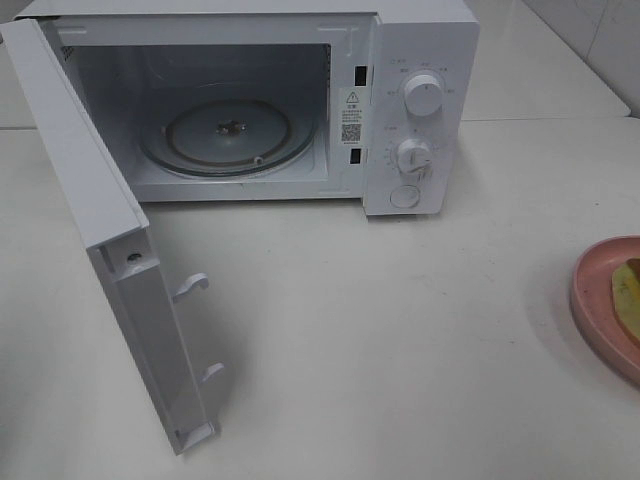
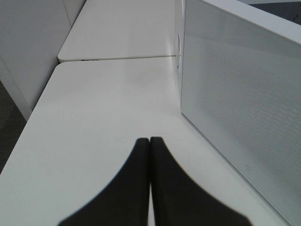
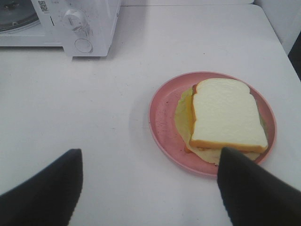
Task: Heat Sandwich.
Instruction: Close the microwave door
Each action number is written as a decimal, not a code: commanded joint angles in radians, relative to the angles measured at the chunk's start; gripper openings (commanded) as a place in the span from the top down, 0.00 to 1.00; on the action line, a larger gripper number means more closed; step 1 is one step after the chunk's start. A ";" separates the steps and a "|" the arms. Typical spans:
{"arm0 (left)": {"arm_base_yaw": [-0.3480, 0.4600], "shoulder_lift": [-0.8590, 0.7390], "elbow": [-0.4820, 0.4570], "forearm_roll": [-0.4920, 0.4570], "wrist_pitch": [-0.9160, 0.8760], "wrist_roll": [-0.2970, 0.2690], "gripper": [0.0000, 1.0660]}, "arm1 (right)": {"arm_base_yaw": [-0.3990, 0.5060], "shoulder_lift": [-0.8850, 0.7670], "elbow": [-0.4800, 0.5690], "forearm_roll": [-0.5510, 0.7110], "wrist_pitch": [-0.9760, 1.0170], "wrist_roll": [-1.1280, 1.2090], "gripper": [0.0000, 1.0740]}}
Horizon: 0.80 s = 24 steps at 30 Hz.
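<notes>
**A:** What am I working with, biggest first?

**B:** The microwave (image 1: 250, 100) fills the upper left of the overhead frame, its door (image 1: 110, 250) swung open. The pink plate (image 3: 212, 121) sits at the right edge, and the sandwich (image 3: 228, 115) lies on it.

**A:** How will it handle?

**B:** Light, soft and loosely stacked, I'd say. I'd grip the plate rim instead.

**A:** Jaws?

**B:** My right gripper (image 3: 149, 181) is spread wide near the plate; my left gripper (image 2: 149, 160) is closed, holding nothing.
</notes>
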<state>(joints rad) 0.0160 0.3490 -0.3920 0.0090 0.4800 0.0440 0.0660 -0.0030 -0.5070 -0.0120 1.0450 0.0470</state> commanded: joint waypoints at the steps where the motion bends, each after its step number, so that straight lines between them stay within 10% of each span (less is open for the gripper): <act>1: -0.001 0.068 0.066 -0.001 -0.193 -0.002 1.00 | -0.007 -0.028 0.003 0.001 -0.009 -0.014 0.30; 24: -0.001 0.651 0.155 0.084 -1.034 -0.012 1.00 | -0.007 -0.028 0.003 0.001 -0.009 -0.014 0.30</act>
<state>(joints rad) 0.0160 0.9710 -0.2390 0.0740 -0.4890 0.0420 0.0660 -0.0030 -0.5070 -0.0120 1.0450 0.0470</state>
